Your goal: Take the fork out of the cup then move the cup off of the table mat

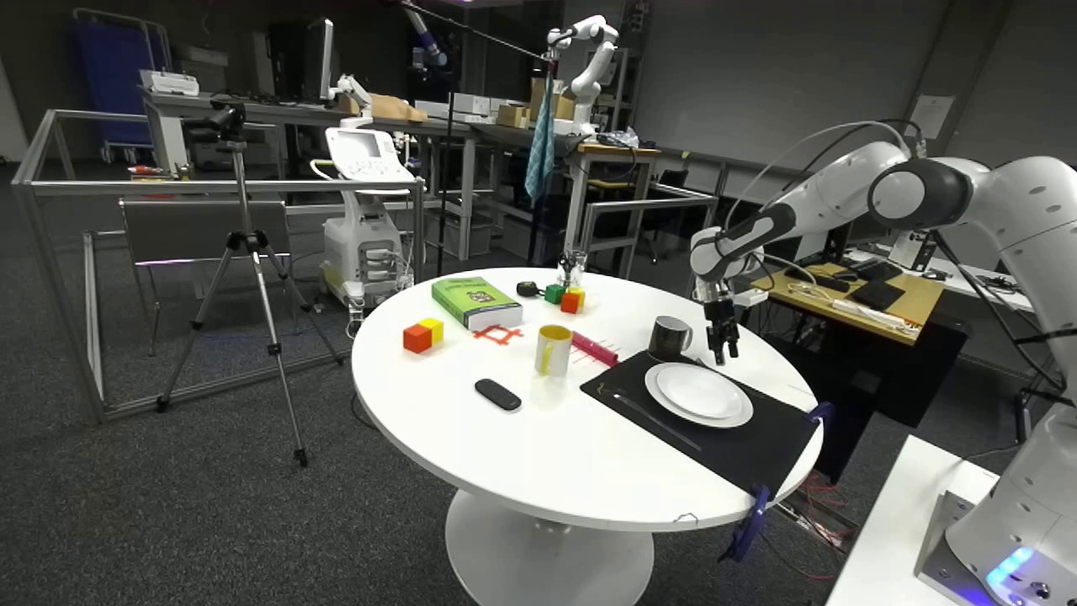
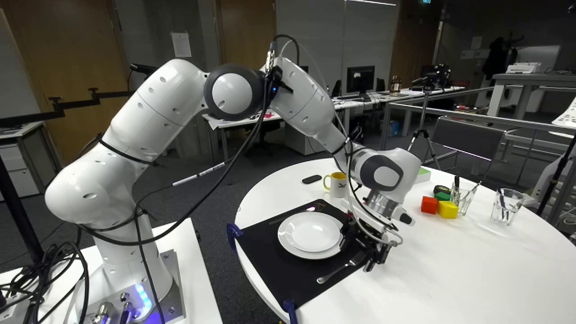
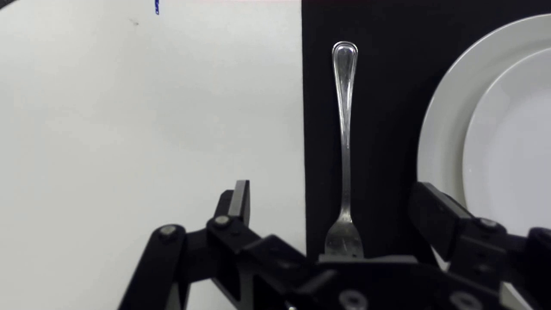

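The fork (image 3: 344,129) lies flat on the black table mat (image 3: 379,142), in the strip between the mat's edge and the plate. An exterior view also shows the fork (image 2: 337,273), its tines beside the gripper. My gripper (image 3: 333,198) hangs over the fork's neck with its jaws wide apart: one finger is above the white tabletop, the other above the plate's rim. The dark cup (image 1: 667,338) stands upright by a far corner of the mat (image 1: 757,454); whether its base rests on the mat is unclear. The arm hides the cup in an exterior view.
Stacked white plates (image 1: 698,393) and a knife (image 1: 656,419) are on the mat. Blue clamps (image 1: 757,509) grip the table's edge. Also on the table are a yellow-white mug (image 1: 553,351), a pink item (image 1: 594,348), a green book (image 1: 477,301), several cubes (image 2: 429,205) and glasses (image 2: 507,206).
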You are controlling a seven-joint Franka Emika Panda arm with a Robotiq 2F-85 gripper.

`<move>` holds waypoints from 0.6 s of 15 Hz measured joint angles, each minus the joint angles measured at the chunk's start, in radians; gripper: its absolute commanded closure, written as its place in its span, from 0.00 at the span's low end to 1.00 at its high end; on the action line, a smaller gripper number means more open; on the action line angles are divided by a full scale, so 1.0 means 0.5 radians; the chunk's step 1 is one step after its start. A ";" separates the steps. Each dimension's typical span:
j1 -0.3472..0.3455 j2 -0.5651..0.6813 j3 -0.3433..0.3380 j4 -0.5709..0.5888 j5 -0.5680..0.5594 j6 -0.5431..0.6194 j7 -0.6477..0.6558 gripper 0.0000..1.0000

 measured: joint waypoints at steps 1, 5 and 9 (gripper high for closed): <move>0.001 -0.027 0.000 0.000 -0.005 -0.001 0.000 0.00; 0.008 -0.151 0.004 -0.005 -0.006 -0.004 0.004 0.00; 0.019 -0.290 0.031 -0.042 0.018 -0.004 0.077 0.00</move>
